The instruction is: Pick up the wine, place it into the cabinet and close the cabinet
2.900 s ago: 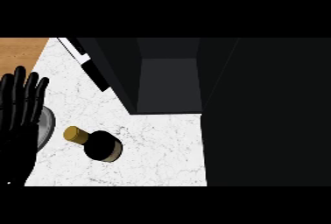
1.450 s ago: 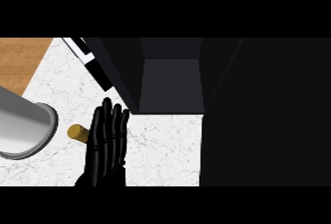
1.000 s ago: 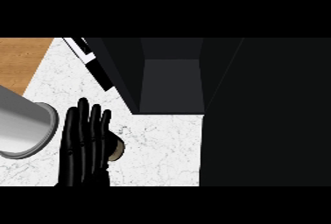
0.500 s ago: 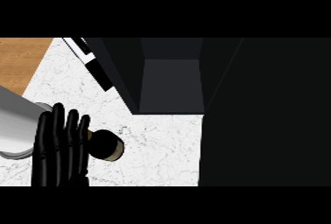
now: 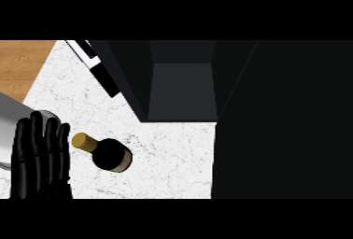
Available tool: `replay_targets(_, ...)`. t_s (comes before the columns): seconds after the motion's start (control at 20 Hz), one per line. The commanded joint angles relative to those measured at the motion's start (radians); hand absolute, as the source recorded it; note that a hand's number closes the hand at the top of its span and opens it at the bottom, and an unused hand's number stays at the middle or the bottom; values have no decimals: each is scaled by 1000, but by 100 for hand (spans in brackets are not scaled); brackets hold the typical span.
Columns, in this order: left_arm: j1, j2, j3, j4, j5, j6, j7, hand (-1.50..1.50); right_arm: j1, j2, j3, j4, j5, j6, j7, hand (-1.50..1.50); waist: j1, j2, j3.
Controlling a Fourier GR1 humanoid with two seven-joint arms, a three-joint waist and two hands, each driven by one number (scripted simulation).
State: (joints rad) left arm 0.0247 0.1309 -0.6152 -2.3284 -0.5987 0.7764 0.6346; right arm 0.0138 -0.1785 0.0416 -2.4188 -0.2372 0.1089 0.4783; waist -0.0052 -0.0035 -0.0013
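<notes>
Left hand (image 5: 40, 161) is showing at the lower left of the head view, coming up from the bottom edge. Fingers are pointing straight up and lying close side by side, flat and uncurled, holding nothing. Grey forearm (image 5: 10, 114) is sitting behind and to the left of the fingers, running off the left edge.

Right hand isn't showing in this view.

Wine bottle (image 5: 109, 155) is standing just to the right of the fingertips on the white marble counter (image 5: 172, 158). It's looking very foreshortened from above: dark body, tan edge along its lower right side. Its gold cap (image 5: 82, 141) is pointing up-left, toward the fingers. The cap is sitting right beside the outermost finger, about level with the upper part of the fingers. Can't tell whether the finger is touching the cap or a thin gap is separating them. Nothing is wrapping around the bottle.

Cabinet (image 5: 183, 88) is standing open, up and to the right of the hand, well apart from it, with its dark interior facing the view. The bottle is standing outside it, below and left of the opening. A narrow white-and-black panel (image 5: 96, 65) is angling up-left from the cabinet's left side, above the hand; it's looking like the door edge-on, can't confirm.

Wooden surface (image 5: 21, 65) is showing above the hand, at the upper left beyond the counter edge.
</notes>
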Motion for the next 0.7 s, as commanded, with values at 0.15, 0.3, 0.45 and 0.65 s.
replay_targets(0.15,53,36,72,-92,242,5,-54,-150,18,24,49,-139,7,-44,70,-150,-1,1,-1)
replay_targets(0.3,105,60,111,-46,372,15,-159,-150,-41,-14,-22,-139,-66,-48,121,-150,-2,2,-3)
replay_targets(0.45,151,56,125,-11,464,-20,-240,-150,35,5,5,-146,-55,-7,71,-150,-2,1,-1)
replay_targets(0.65,171,92,273,12,617,-103,-276,-150,39,-23,-35,-171,-105,6,106,-150,-4,2,-1)
